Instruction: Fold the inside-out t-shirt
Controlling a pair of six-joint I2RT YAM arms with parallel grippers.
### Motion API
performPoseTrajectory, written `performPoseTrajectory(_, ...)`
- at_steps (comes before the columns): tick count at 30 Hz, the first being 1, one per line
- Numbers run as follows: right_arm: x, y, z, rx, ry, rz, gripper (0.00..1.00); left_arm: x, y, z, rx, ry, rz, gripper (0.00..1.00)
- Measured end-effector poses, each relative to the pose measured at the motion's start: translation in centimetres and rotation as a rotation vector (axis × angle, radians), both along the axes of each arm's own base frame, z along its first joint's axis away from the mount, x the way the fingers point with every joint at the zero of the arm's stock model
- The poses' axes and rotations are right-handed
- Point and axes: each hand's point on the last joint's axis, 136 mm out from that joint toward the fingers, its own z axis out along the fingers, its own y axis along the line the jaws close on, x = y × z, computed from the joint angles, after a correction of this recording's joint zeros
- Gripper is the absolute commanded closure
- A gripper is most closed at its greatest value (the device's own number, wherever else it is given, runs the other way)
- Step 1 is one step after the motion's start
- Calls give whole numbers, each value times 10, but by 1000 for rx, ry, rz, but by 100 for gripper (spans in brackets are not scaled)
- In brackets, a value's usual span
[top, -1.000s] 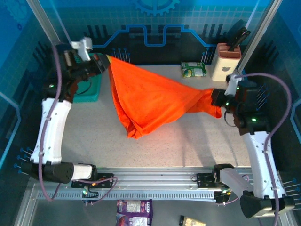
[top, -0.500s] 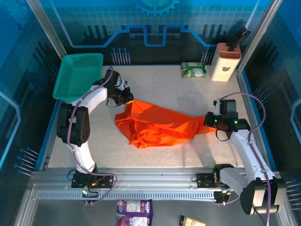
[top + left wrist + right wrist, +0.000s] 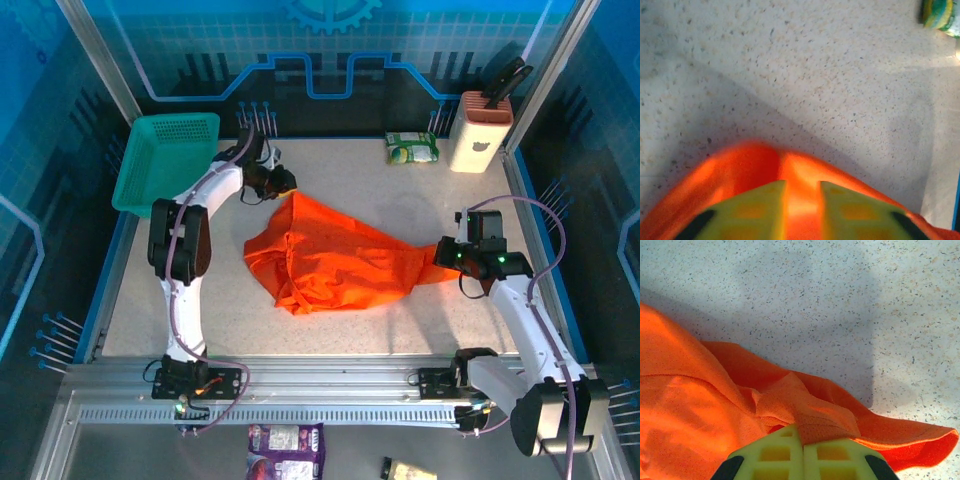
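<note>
The inside-out t-shirt [image 3: 340,255] is bright orange and lies crumpled in the middle of the table, drawn out to a point at each end. My left gripper [image 3: 285,185] is at its back-left tip. In the left wrist view its fingers [image 3: 801,200] stand slightly apart, with orange cloth [image 3: 740,165] showing in the gap between them. My right gripper [image 3: 445,255] is at the shirt's right tip. In the right wrist view it [image 3: 803,442] is shut on a fold of the shirt [image 3: 690,415], low over the tabletop.
A teal mesh basket [image 3: 170,160] stands at the back left, close to the left arm. A green packet [image 3: 412,148] [image 3: 940,15] and a pink-and-white holder [image 3: 478,130] sit at the back right. Bare speckled table lies in front of the shirt.
The shirt, held stretched in the air a second ago, came down onto the table. The left gripper has since pulled its tip toward the back and parted its fingers. The right gripper stays put.
</note>
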Motion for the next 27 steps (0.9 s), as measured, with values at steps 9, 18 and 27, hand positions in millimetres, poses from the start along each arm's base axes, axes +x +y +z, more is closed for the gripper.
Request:
performPoseTrajectory(9, -1, 0, 2, 0, -6, 0, 100, -64, 3, 9, 37, 51, -22, 55)
performPoseTrajectory(18, -1, 0, 3, 1, -8, 0, 100, -116, -19, 24, -4, 64, -86, 57)
performPoseTrajectory(27, -2, 0, 6, 1, -19, 0, 100, -123, -25, -4, 13, 133, -98, 57)
